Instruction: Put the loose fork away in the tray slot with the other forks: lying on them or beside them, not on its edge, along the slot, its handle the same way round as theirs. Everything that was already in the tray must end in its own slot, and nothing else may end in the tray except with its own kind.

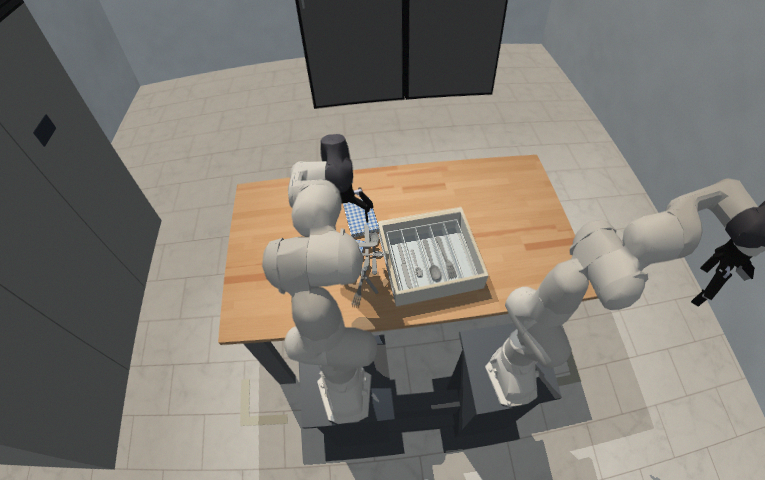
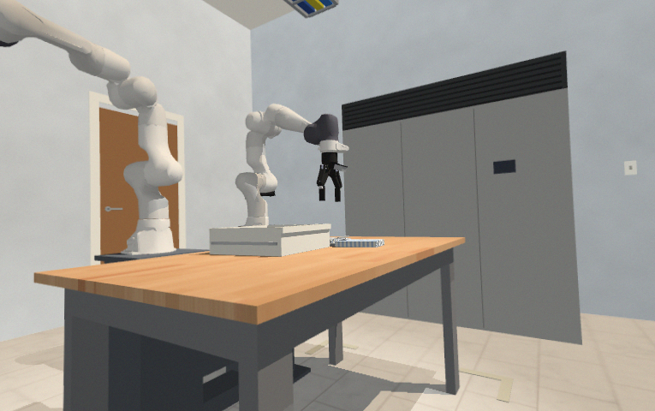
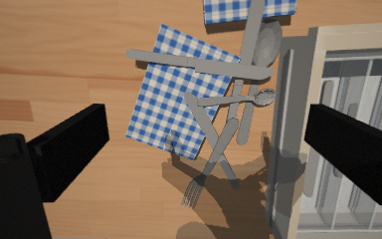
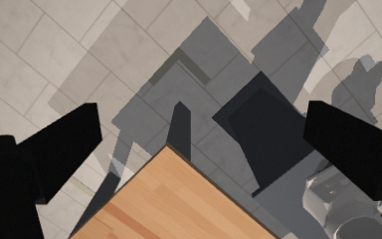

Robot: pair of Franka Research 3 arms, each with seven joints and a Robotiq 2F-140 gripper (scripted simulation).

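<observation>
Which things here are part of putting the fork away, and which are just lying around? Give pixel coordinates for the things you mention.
Part of the job:
- loose fork point(image 1: 360, 292) point(image 3: 210, 161)
- cutlery tray point(image 1: 441, 296) point(image 3: 301, 134)
- forks already in it point(image 1: 450, 268)

Just lying about:
- checked cloths point(image 1: 357, 218) point(image 3: 163, 107) point(image 3: 273, 9)
- loose knives point(image 3: 233, 70)
- loose large spoon point(image 3: 268, 46)
- loose small spoon point(image 3: 264, 98)

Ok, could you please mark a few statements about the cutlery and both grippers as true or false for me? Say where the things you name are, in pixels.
1. The loose fork point(image 1: 357, 295) point(image 3: 209, 166) is already in the cutlery tray point(image 1: 440, 295) point(image 2: 247, 243) point(image 3: 291, 209). False: it is outside, beside the tray.
2. The left gripper point(image 1: 368, 215) point(image 2: 330, 195) point(image 3: 206, 121) is open above the loose cutlery. True.
3. The right gripper point(image 4: 203, 120) is shut on a spoon. False: it is open and holds nothing.
4. One table knife point(image 3: 170, 60) lies partly across a blue-and-white checked napkin point(image 3: 150, 117). True.
5. The loose fork's tines point towards the napkin. False: they point away from it.
</observation>
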